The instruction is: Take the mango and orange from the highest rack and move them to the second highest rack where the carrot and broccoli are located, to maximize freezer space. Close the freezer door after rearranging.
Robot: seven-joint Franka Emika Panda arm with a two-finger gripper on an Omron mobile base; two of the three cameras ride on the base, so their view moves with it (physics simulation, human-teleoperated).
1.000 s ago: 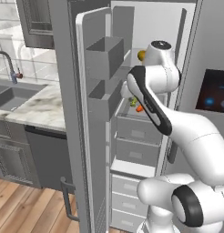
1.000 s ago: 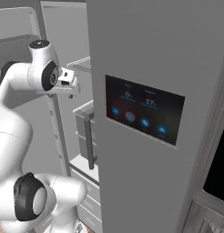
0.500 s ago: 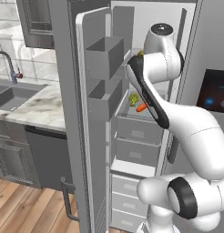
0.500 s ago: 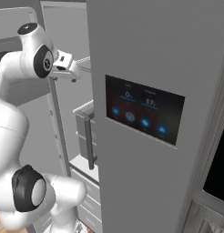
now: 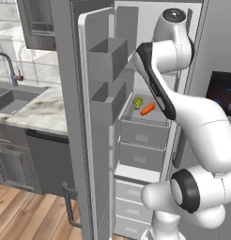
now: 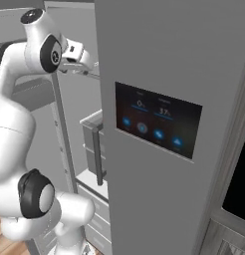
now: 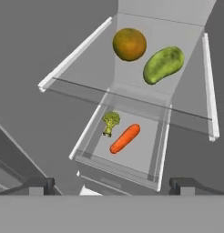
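Observation:
In the hand view I look down into the open freezer. The orange (image 7: 129, 44) and the green mango (image 7: 163, 65) lie side by side on the highest rack (image 7: 77, 77), a clear glass shelf. Beneath it, on the second highest rack (image 7: 150, 154), sit the broccoli (image 7: 111, 123) and the carrot (image 7: 125, 138). My gripper (image 7: 113, 186) hovers in front of and above the racks, open wide, nothing between its fingertips (image 7: 41, 184). The broccoli (image 5: 138, 102) and carrot (image 5: 147, 109) also show in the left base view, behind the open freezer door (image 5: 96, 154).
Door bins (image 5: 108, 58) jut from the open door on the left of the opening. Closed drawers (image 5: 141, 138) stack below the racks. The fridge's right door with a touch screen (image 6: 157, 119) stands close on the right. A marble counter with sink (image 5: 23, 101) lies further left.
The arm has swung upward, lifting the hand from the level of the second rack up to the top of the freezer opening. The jaws stayed open.

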